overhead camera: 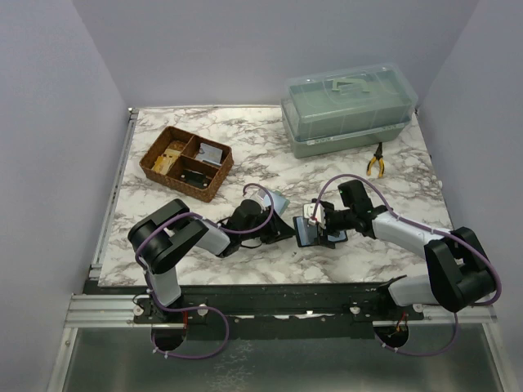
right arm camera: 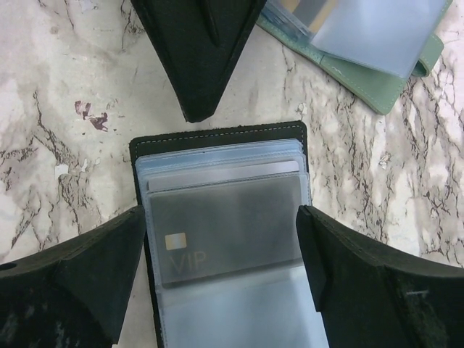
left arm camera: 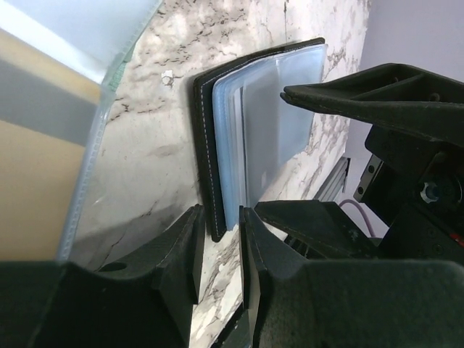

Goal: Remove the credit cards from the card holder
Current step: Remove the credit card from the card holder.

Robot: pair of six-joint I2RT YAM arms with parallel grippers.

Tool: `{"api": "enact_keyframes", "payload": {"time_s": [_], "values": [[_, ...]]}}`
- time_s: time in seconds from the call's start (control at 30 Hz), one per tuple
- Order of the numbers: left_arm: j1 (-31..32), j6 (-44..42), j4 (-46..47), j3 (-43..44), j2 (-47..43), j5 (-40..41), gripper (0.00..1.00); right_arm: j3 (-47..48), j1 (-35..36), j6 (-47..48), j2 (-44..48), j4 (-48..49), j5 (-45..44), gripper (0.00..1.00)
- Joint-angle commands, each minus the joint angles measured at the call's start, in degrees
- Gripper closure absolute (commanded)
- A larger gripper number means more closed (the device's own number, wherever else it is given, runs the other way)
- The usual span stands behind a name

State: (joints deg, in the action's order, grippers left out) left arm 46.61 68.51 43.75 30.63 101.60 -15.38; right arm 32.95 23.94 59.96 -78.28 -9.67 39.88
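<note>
Right pincer [right arm camera: 221, 239] is spread wide astride the open card holder [right arm camera: 217, 133] at the counter's [right arm camera: 72, 72] near middle; contact cannot be told. Left pincer [left arm camera: 221, 217] is held a slit open at its left edge. One credit card [right arm camera: 239, 210] is sleeved inside. A mint wallet [right arm camera: 377, 94] is laid just far-left.

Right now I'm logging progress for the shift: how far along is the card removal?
Done: the card holder lies open. In hand: the right tool straddles it, open and gripping nothing; the left tool sits at its edge. Left: the extraction itself, since the VIP card sits inside the holder.
</note>
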Motion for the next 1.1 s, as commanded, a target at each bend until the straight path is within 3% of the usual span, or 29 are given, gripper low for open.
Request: {"api": "enact_keyframes", "payload": {"time_s": [0.0,1.07], "values": [[0.4,-1.5,0.3,2.1,-0.1,0.1,0.69,0.4,0.4,-0.5,1.0,0.7,-0.9,0.11],[0.9,4.7,4.0,8.7,6.6,-0.1,0.61,0.7,0.3,-0.7,3.4,0.4,-2.3,0.28]]}}
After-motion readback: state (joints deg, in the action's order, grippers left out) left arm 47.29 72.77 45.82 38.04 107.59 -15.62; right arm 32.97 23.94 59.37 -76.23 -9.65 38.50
